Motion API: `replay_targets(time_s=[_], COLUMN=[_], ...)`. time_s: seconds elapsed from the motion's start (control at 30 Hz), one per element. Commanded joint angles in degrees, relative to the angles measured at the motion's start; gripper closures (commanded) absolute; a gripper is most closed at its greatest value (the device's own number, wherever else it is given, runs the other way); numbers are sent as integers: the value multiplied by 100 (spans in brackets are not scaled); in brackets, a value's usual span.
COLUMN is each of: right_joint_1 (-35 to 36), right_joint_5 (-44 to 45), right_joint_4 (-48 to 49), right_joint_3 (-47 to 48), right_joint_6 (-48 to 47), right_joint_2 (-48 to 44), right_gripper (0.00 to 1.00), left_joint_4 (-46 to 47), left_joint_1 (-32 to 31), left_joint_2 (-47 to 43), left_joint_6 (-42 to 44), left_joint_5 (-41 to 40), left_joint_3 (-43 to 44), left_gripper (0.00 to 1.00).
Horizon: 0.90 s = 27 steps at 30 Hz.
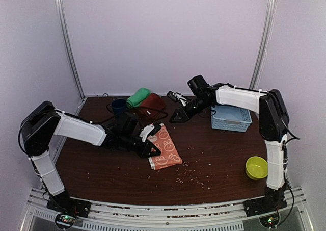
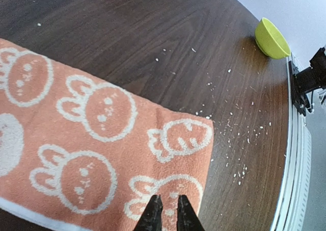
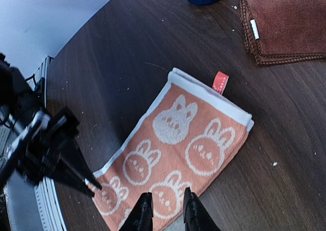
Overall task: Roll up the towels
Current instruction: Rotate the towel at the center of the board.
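Counting 3 towels, we list: green towel (image 1: 138, 97) apparently rolled, rear; maroon towel (image 3: 290, 22) folded, unrolled; orange bunny towel (image 1: 164, 148) flat mid-table, unrolled; left gripper (image 2: 169, 210) at its end, right gripper (image 3: 167, 210) raised; both slightly parted, empty.

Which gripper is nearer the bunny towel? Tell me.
Left. The left gripper is at the bunny towel's edge; the right gripper hangs off its far end.

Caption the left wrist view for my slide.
Left gripper over the orange bunny towel, crumbs and a lime bowl beyond.
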Motion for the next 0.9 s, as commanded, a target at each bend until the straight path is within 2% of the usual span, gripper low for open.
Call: replay_targets(time_s=[0.0, 0.23, 0.47, 0.63, 0.87], right_joint_1=[103, 405, 520, 329, 291], right_joint_5=[-134, -307, 579, 1386, 2097], right_joint_4=[171, 269, 200, 458, 673], right_joint_3=[434, 971, 1300, 529, -557], right_joint_6=[581, 729, 1174, 1351, 1642], right_joint_2=[743, 1470, 2105, 1700, 897], right_gripper=[77, 77, 80, 81, 81], left_joint_4=[702, 430, -153, -361, -533], left_joint_1=[-240, -665, -1073, -1240, -1246], left_joint_2=[308, 749, 954, 812, 620], left_joint_6=[19, 251, 643, 893, 1099], left_joint_5=[174, -80, -538, -1145, -1828], left_joint_3=[79, 84, 209, 69, 72], left_gripper=[87, 87, 87, 87, 79])
